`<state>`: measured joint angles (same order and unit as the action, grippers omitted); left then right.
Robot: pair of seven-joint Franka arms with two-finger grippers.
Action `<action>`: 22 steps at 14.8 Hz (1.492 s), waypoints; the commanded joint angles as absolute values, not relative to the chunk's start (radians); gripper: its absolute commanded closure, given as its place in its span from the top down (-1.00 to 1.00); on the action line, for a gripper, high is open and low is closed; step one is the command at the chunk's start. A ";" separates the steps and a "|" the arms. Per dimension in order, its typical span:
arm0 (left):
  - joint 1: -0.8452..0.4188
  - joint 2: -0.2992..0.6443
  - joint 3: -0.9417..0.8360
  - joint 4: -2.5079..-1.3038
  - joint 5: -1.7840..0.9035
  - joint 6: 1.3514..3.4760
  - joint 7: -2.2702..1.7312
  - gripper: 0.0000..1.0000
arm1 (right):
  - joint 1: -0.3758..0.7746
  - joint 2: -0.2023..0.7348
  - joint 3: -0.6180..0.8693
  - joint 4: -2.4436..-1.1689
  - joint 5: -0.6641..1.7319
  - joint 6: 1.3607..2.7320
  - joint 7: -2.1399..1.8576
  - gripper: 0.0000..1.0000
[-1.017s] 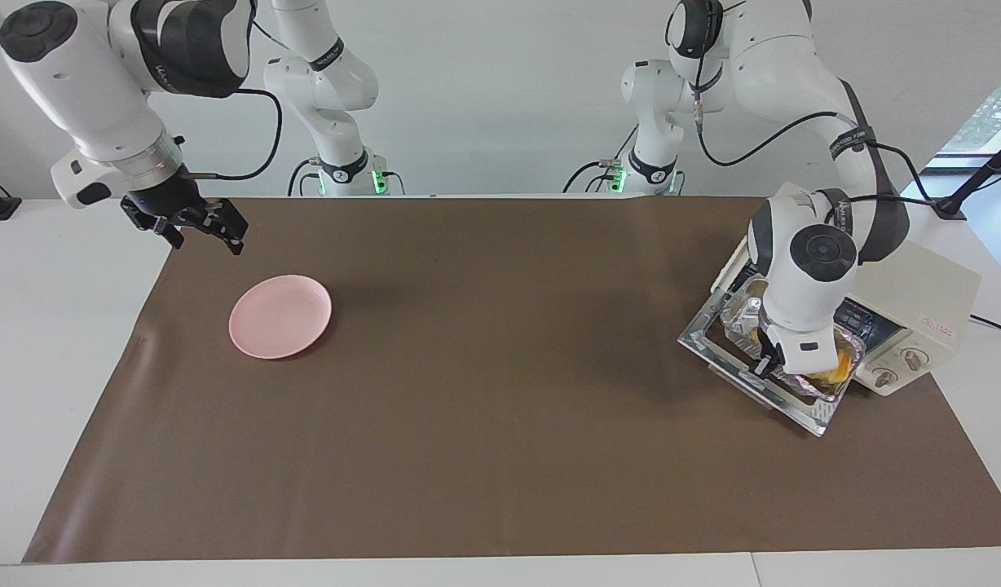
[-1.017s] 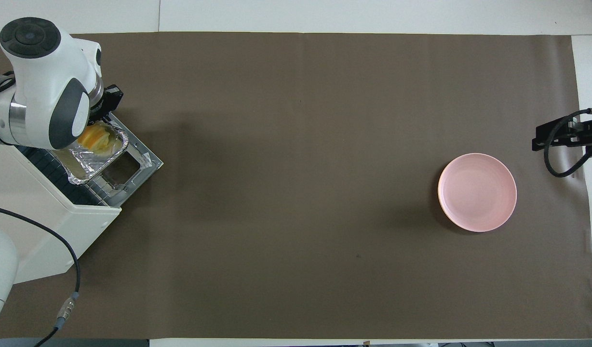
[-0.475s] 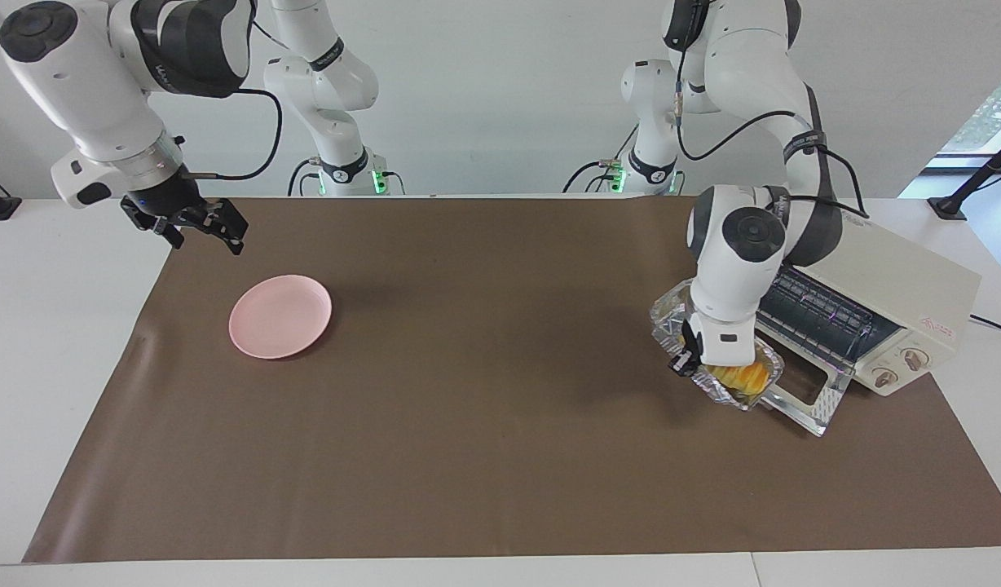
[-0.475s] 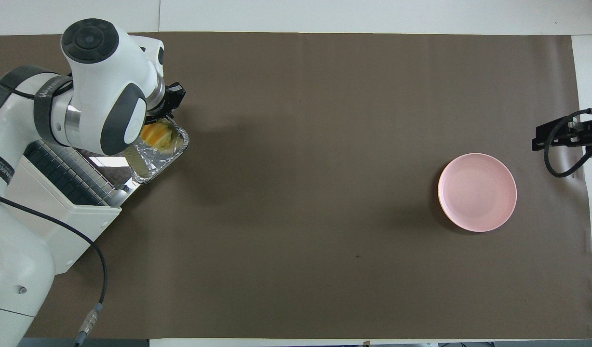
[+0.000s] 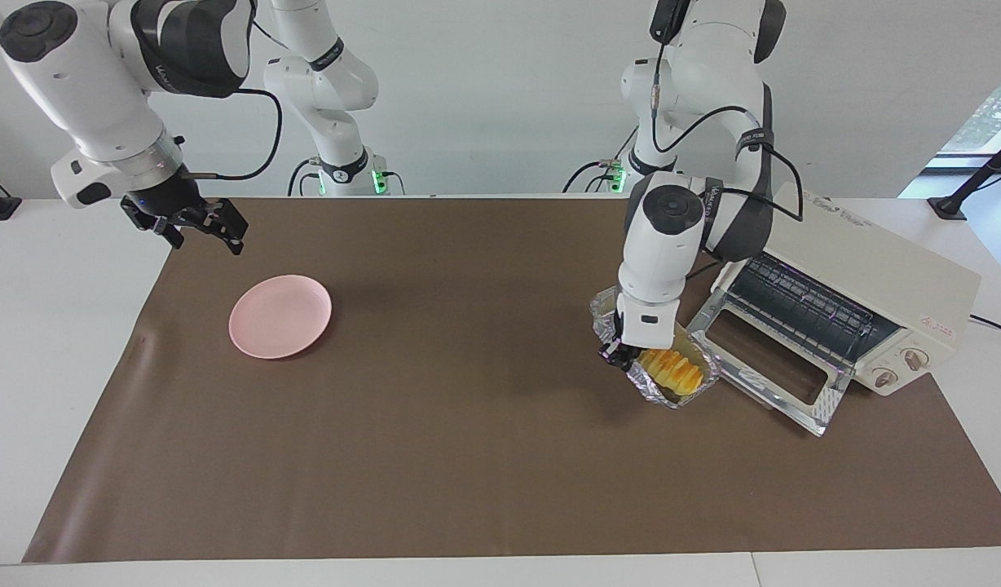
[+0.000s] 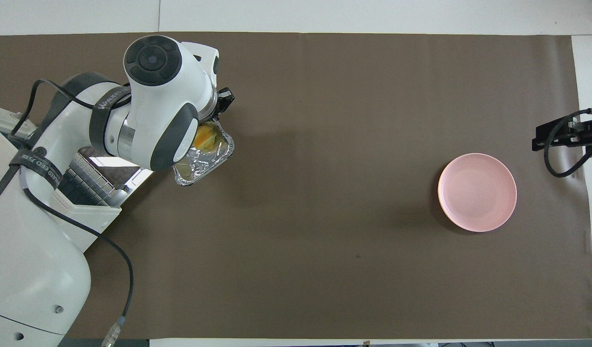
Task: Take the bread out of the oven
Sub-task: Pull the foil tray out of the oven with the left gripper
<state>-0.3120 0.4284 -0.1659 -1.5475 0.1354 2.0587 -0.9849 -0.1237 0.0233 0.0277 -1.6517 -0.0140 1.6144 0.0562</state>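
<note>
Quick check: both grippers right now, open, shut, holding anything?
Left gripper: shut on the rim of the foil tray that carries the bread, beside the open oven.
Right gripper: open, holding nothing, waiting near the pink plate.

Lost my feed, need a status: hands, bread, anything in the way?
Left hand shut on crinkled silver foil tray, golden-yellow bread aboard, clear of cream-white oven. Right hand open, waiting. Nothing in the way.

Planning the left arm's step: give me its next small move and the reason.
Probably lower the foil tray onto the brown mat. The left gripper is shut on the tray's rim, carrying the bread clear of the oven and its open door, so it is out.
</note>
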 commanded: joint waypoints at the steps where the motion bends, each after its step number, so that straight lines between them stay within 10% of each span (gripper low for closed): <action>1: -0.337 0.445 -0.178 -1.545 0.141 2.086 -0.974 -1.00 | -0.135 -0.002 0.037 -1.678 0.003 1.620 0.064 1.00; 22: -0.465 0.649 -0.331 -1.410 0.161 2.258 -0.788 -1.00 | -0.135 -0.002 0.037 -1.678 0.003 1.620 0.064 1.00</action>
<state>-0.4486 0.6262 -0.3375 -1.4427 0.1527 2.2257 -0.8023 -0.1238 0.0232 0.0277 -1.6517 -0.0140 1.6144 0.0562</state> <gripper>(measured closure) 0.982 0.000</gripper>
